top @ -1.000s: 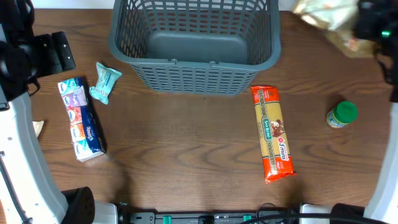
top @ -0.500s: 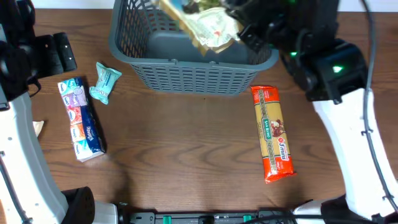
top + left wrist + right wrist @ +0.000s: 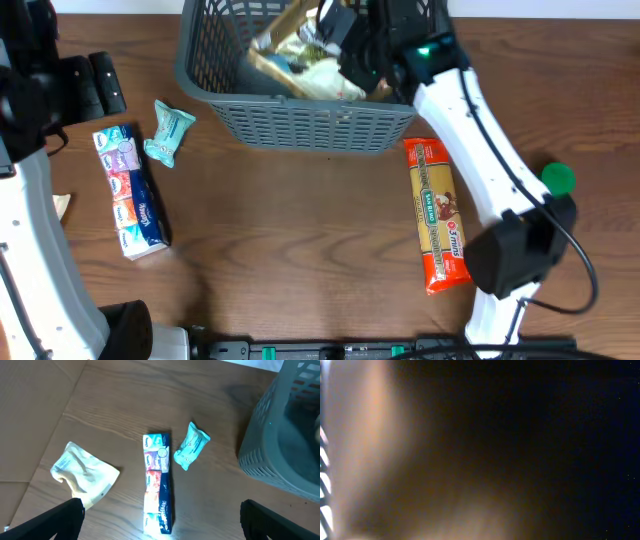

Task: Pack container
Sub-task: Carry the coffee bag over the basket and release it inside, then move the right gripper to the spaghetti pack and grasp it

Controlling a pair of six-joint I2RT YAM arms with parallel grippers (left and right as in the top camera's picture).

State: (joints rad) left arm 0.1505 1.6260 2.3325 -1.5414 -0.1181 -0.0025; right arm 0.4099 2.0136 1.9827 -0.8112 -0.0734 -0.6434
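The dark grey container (image 3: 310,125) stands at the table's far middle; its corner also shows in the left wrist view (image 3: 280,455). My right gripper (image 3: 345,45) reaches down inside it, shut on a crinkly pale and brown snack bag (image 3: 295,62) that lies in the basket. The right wrist view is a dark blur. My left gripper (image 3: 100,85) hovers at the far left, open and empty, with its fingertips (image 3: 67,515) spread wide (image 3: 160,522) above a tissue pack (image 3: 159,482).
An orange pasta packet (image 3: 437,215) lies right of centre, with a green-lidded jar (image 3: 558,178) beyond it. The tissue pack (image 3: 130,190), a teal packet (image 3: 168,132) (image 3: 191,446) and a beige pouch (image 3: 82,472) lie at the left.
My right arm swung left from the far right with the snack bag and lowered it into the container. The green-lidded jar is uncovered again. The left arm has not moved.
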